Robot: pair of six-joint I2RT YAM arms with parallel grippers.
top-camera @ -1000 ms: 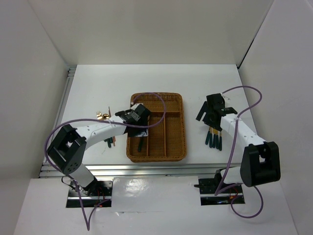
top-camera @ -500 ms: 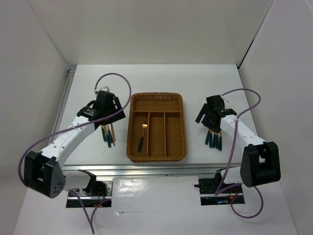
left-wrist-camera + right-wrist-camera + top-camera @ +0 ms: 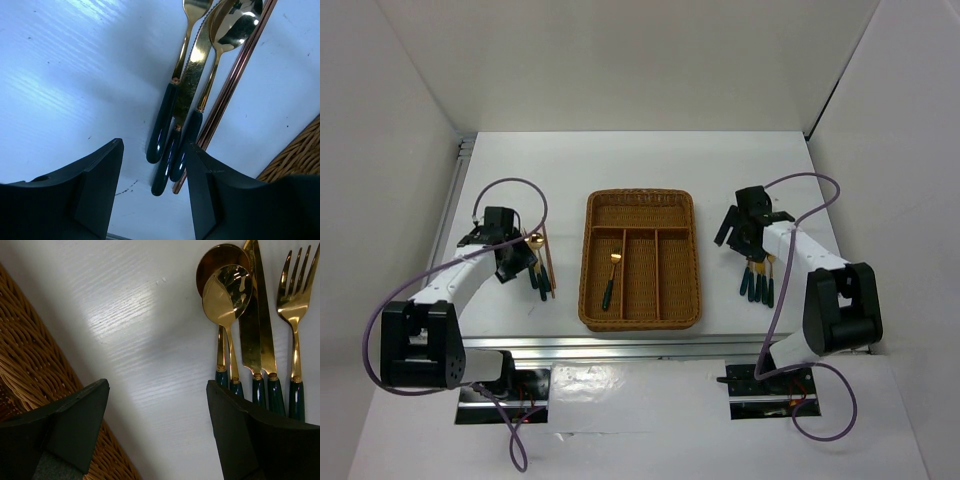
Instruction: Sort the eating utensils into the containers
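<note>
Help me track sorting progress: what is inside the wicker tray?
One gold-headed, dark-handled utensil lies in the left long slot of the wicker tray. The other slots show only weave. Nothing covers the tray from above, so nothing is hidden.

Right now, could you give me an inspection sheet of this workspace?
Surface: white table.
Job's things: wicker tray holds one utensil in its left long slot; left pile with chopsticks, right pile, both outside it.
Clutter: nothing seen.
Grippers: left gripper open above left pile; right gripper open beside right pile; both empty.
Cables: one purple cable loops at left, another at right.
Surroundings: white walls on three sides.
</note>
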